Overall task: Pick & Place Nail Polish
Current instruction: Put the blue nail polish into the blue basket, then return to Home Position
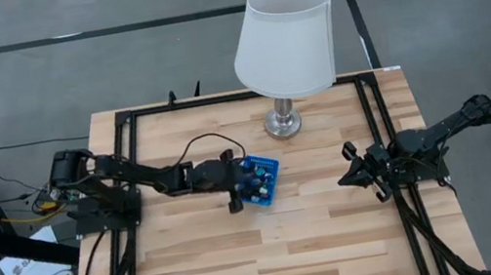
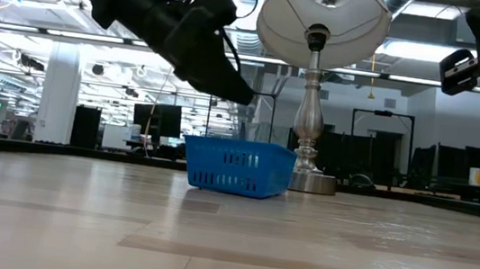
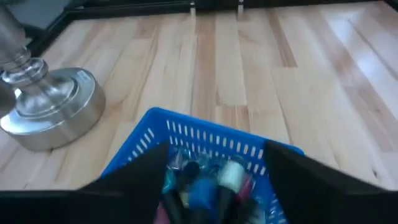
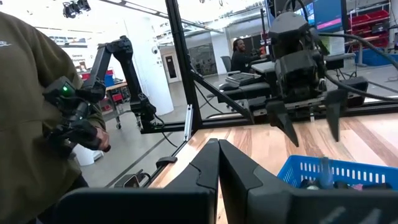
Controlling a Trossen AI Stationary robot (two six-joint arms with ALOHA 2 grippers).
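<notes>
From above, the left end effector [image 1: 246, 189] hangs over the small blue basket [image 1: 271, 166] near the middle of the counter [image 1: 274, 251], its fingers spread apart with nothing between them. The nail polish [image 1: 258, 182] lies heaped inside the basket; the bottles are too small here to tell their long axes. The lamp [image 1: 283, 43] stands just beyond the basket, and bare wood lies wide open on the near side. The right end effector [image 1: 349, 166] waits well apart by the right frame rail, fingers pressed together.

At counter height, the basket [image 2: 238, 168] sits flat beside the lamp base [image 2: 310, 180], with the left arm slanting down above it and clear wood in front.

The left wrist view looks down between its spread fingers [image 3: 140, 180] onto the bottles [image 3: 208, 183], which are jumbled at mixed angles, a pale cap among them.

The right wrist view shows its own fingers [image 4: 208, 171] closed, the left end effector [image 4: 308, 127] open above the basket [image 4: 339, 171], and a person [image 4: 31, 112] standing beyond the counter's edge.
</notes>
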